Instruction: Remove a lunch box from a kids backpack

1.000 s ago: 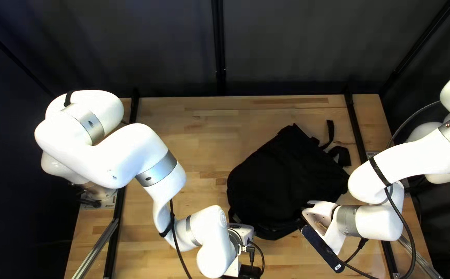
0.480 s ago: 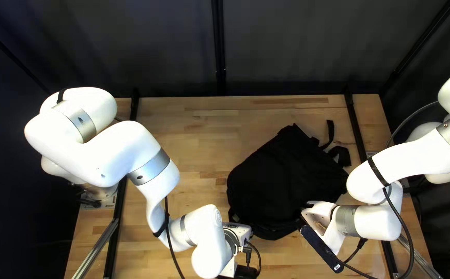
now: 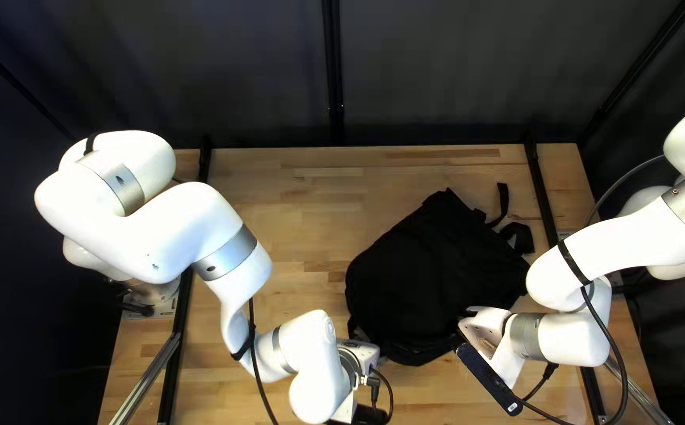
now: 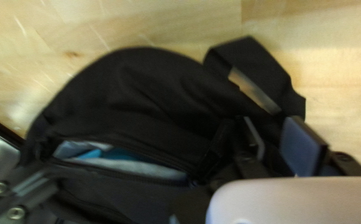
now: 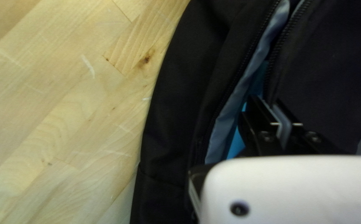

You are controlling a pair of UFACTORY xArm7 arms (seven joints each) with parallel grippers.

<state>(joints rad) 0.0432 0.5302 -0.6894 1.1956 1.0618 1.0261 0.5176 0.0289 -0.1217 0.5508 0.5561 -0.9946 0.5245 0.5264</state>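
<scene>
The black backpack (image 3: 437,275) lies on the table, its unzipped opening facing the near edge. Beside it is my left gripper (image 3: 363,354), fingers hidden there; at its near right side is my right gripper (image 3: 484,327). In the left wrist view the backpack (image 4: 147,91) shows pale grey lining and a bright blue item (image 4: 124,154) inside, largely hidden; my left gripper (image 4: 275,143) stands open near the strap end. In the right wrist view my right gripper (image 5: 275,114) is shut on the zipped edge of the backpack (image 5: 325,62), next to the blue item (image 5: 236,145).
The wooden table (image 3: 319,189) carries black rails along both sides. Loose straps (image 3: 518,234) stick out from the backpack's far right corner. Another black strap (image 4: 257,62) loops out beside my left gripper. Cables hang from both arms.
My left arm has shifted toward the left of the top left view, its gripper a little farther from the backpack. The right arm has barely moved, and the backpack lies where it was.
</scene>
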